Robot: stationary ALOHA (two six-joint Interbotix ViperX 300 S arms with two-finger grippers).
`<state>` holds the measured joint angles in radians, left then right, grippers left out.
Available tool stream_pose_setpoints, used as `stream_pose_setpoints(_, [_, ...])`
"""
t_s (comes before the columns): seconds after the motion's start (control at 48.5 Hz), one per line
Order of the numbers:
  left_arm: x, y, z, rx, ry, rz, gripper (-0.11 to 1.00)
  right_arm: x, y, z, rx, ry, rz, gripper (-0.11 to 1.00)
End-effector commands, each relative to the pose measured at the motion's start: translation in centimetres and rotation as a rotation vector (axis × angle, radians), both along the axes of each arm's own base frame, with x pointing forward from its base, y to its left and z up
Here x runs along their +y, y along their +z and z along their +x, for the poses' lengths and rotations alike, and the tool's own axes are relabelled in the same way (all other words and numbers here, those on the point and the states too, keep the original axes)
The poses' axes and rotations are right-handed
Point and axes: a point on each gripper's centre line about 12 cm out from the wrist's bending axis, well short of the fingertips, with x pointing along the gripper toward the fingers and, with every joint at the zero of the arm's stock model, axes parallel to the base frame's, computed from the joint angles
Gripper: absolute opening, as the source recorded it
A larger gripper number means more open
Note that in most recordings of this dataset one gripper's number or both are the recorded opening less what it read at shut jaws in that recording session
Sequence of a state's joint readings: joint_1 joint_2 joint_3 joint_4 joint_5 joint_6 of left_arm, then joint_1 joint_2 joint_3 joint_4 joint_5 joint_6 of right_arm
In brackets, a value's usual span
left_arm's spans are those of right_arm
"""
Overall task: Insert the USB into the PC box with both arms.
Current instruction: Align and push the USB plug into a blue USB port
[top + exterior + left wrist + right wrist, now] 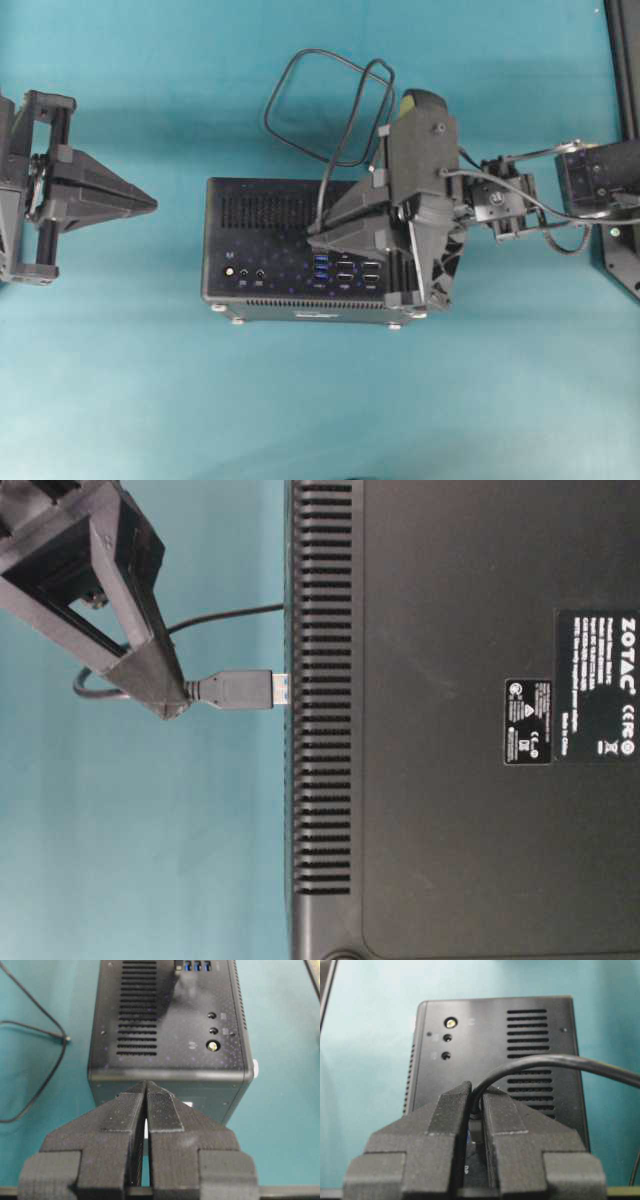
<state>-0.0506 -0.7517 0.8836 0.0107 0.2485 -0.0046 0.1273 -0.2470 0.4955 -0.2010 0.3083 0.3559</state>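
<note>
The PC box [260, 215] stands on edge mid-table on the teal cloth, ports facing up. My right gripper [312, 237] hangs over its blue ports and is shut on the USB plug [235, 690]. The plug's metal tip meets the PC box [450, 730] at its face. From the right wrist, the USB cable [560, 1061] curves out from between the fingers [502, 1115]. Its loop [300, 70] lies behind the box. My left gripper [152, 203] is shut and empty, a short gap left of the box; its tips [146, 1086] point at the box's end wall [170, 1087].
A black frame [625, 60] runs down the far right edge, with the right arm's mount [600, 185] beside it. Slack cable [55, 1040] trails over the cloth on the box's far side. Small silver feet [237, 319] stick out along the box's near side.
</note>
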Motion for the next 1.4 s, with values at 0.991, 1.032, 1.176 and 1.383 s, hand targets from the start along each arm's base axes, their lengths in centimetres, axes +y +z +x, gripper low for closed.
stream_pose_setpoints(0.991, [0.1, 1.0, 0.2, -0.03, 0.005, -0.006, 0.0, 1.8, -0.8, 0.2, 0.041, 0.011, 0.043, 0.14])
stream_pose_setpoints(1.032, [0.1, 1.0, 0.2, -0.032, 0.005, -0.006, 0.0, 1.8, -0.9, 0.2, 0.043, 0.012, 0.045, 0.14])
stream_pose_setpoints(1.176, [0.1, 1.0, 0.2, -0.032, 0.005, -0.006, 0.0, 1.4, -0.9, 0.2, 0.05, 0.001, 0.04, 0.14])
stream_pose_setpoints(1.383, [0.1, 1.0, 0.2, -0.032, 0.005, -0.006, 0.0, 0.3, -1.1, 0.2, 0.07, -0.023, 0.022, 0.14])
